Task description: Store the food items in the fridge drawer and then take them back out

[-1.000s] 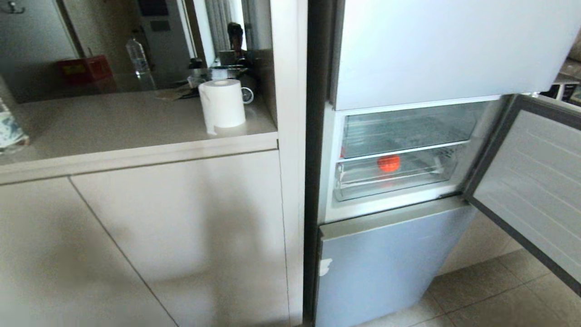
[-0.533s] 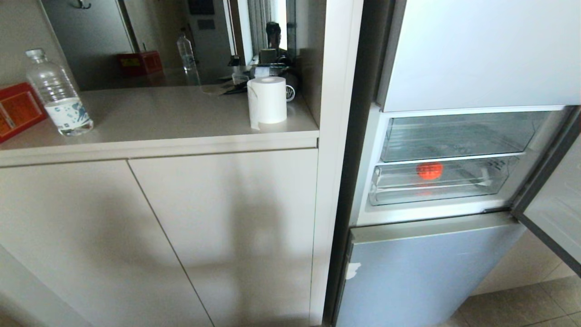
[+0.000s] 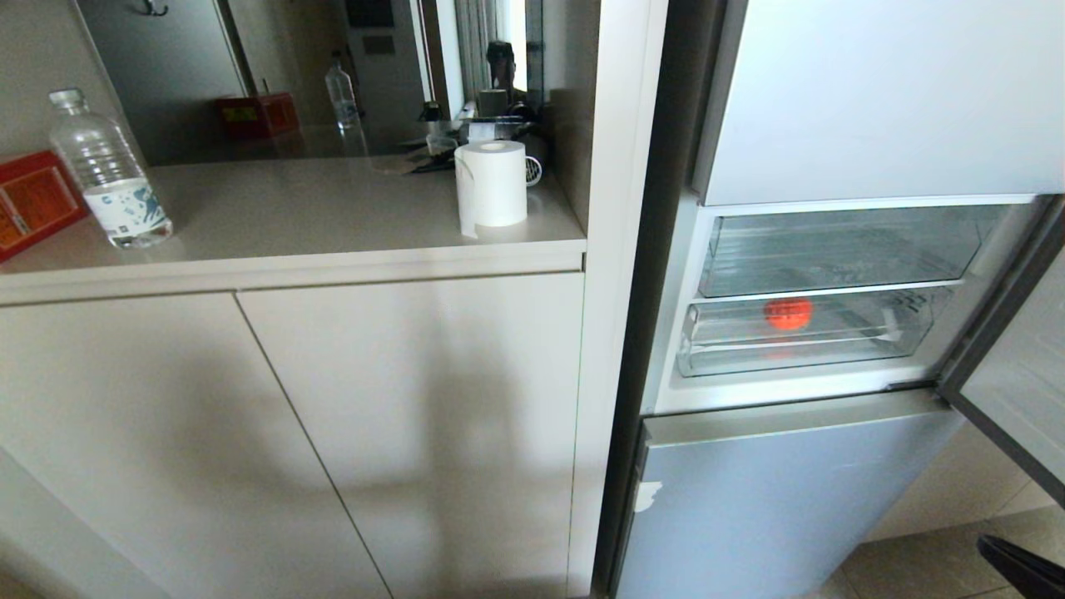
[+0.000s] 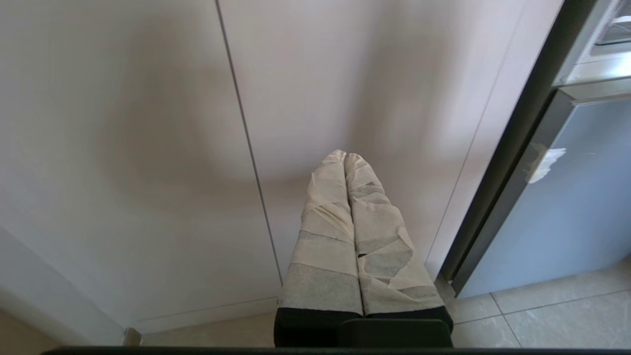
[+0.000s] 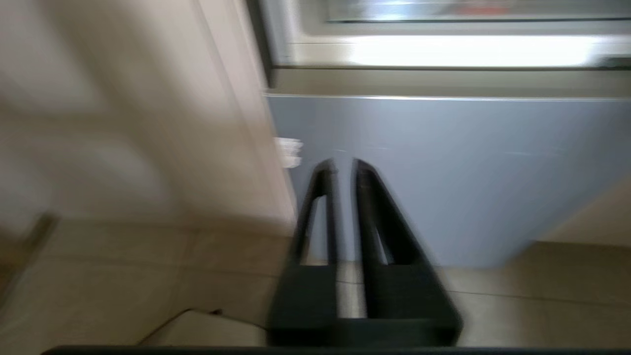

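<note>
Low in front of the fridge's closed grey bottom door (image 5: 443,172), the right gripper (image 5: 343,165) held nothing, its dark fingers almost together with only a thin slit between. No writing could be read. Well above it, the glossy round red fruit (image 3: 787,313) lay inside the clear fridge drawer (image 3: 799,353). Left gripper (image 4: 345,157), tape-wrapped, was pressed closed and empty before the beige cabinet (image 4: 148,148).

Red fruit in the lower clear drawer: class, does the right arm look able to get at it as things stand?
Probably not yet. The red fruit sits inside the pushed-in fridge drawer, under the upper bin. The door stands open, but the right tool, empty, is down by the lower door.
</note>
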